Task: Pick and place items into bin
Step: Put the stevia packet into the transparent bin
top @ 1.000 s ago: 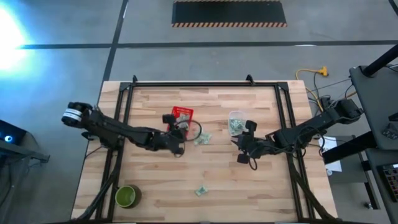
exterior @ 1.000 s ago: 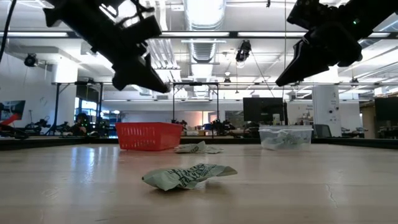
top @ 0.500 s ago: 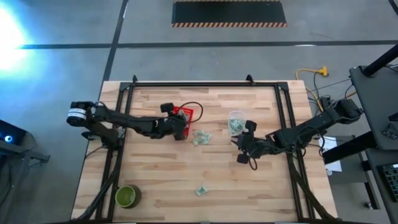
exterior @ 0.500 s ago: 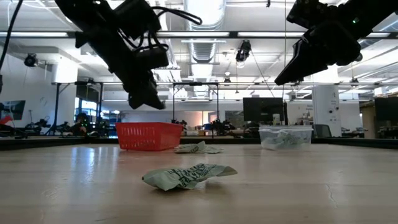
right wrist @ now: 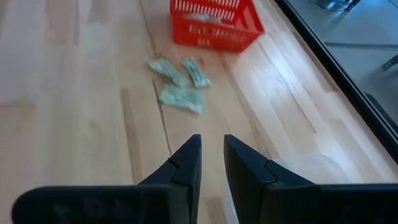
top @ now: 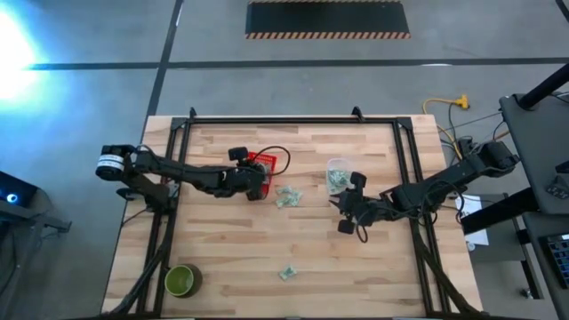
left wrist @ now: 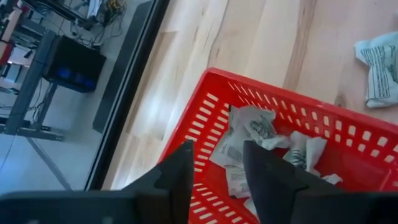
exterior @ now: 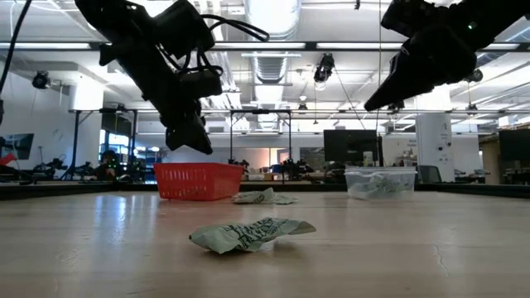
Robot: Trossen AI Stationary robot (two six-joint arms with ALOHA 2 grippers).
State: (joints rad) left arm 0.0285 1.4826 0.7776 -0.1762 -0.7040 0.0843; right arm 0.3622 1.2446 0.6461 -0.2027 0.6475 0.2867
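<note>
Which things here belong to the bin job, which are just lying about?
Job:
- red basket
- packets beside the basket
- lone packet
- left pincer, above the basket

Lying about:
- green bowl
- clear tub

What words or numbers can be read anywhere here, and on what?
None can be read.
Small pale green-and-white packets: dark print, too blurred to read.
Packets inside the red plastic basket: printed marks, illegible.
Black floor mat with striped edge: stripes only, no text.

My left gripper (left wrist: 217, 171), fingers parted, hangs over the red basket (left wrist: 205, 112) holding crumpled packets (left wrist: 252, 134); another packet (left wrist: 378, 62) lies outside on the table (left wrist: 261, 37).
</note>
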